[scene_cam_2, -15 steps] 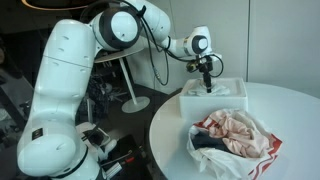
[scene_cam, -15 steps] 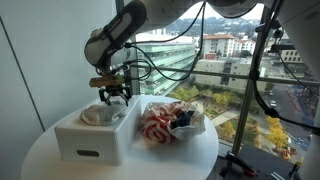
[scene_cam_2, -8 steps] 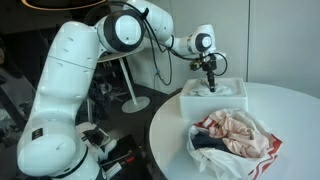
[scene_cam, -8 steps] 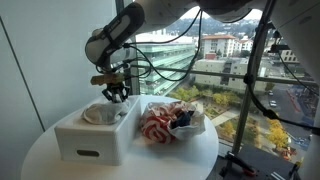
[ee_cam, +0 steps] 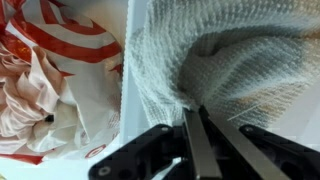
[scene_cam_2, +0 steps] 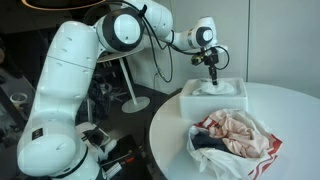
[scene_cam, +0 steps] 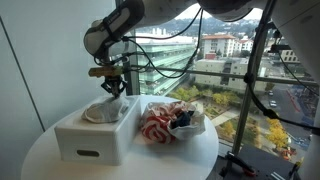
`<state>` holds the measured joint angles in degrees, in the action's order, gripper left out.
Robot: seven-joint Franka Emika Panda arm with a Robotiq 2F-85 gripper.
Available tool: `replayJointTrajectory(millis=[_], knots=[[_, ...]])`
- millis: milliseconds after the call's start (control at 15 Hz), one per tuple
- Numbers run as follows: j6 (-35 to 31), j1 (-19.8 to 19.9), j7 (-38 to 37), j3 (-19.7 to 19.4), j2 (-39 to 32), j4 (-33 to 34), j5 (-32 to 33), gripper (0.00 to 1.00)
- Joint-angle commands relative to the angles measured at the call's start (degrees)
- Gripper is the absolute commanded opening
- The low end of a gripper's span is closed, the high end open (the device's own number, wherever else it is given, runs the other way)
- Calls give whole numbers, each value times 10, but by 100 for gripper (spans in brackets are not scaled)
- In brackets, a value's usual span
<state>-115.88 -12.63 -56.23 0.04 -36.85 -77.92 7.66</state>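
My gripper [scene_cam: 113, 84] hangs over the far end of a white box [scene_cam: 92, 138] and is shut on a pale knitted cloth [scene_cam: 103, 109]. The cloth rises to a peak between the fingers, and the rest of it lies in the box. In the wrist view the two fingers [ee_cam: 192, 135] meet tightly with a pinch of the cloth [ee_cam: 225, 60] drawn up between them. In an exterior view the gripper [scene_cam_2: 213, 76] stands just above the cloth [scene_cam_2: 208, 88] in the box [scene_cam_2: 215, 104].
Beside the box is a red-and-white plastic bag [scene_cam: 170, 125] stuffed with pink and dark clothes, which shows in all three views [scene_cam_2: 236, 140] [ee_cam: 50, 70]. Both rest on a round white table [scene_cam: 40, 160]. A camera stand [scene_cam: 262, 90] and a window stand close behind.
The open jaws came down on the cloth in the box and closed on it. The gripper has since risen a little, drawing the cloth up into a peak.
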Motion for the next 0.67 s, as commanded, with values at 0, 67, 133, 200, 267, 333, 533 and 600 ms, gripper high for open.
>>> replayJointTrajectory(millis=[0, 67, 133, 200, 267, 333, 533, 600], knots=[[-12, -7, 0, -6, 41, -5, -5, 2], [-18, -8, 0, -6, 55, -14, -3, 2], [-22, -9, -1, -5, 68, -20, -1, 2], [-29, -11, -4, -6, 88, -33, 3, 2], [-41, -12, -7, -7, 108, -47, 7, 2], [-55, -13, -14, -9, 136, -69, 12, 2], [-97, -15, -52, -13, 214, -133, 28, 2], [-113, -15, -74, -16, 244, -160, 40, 2]])
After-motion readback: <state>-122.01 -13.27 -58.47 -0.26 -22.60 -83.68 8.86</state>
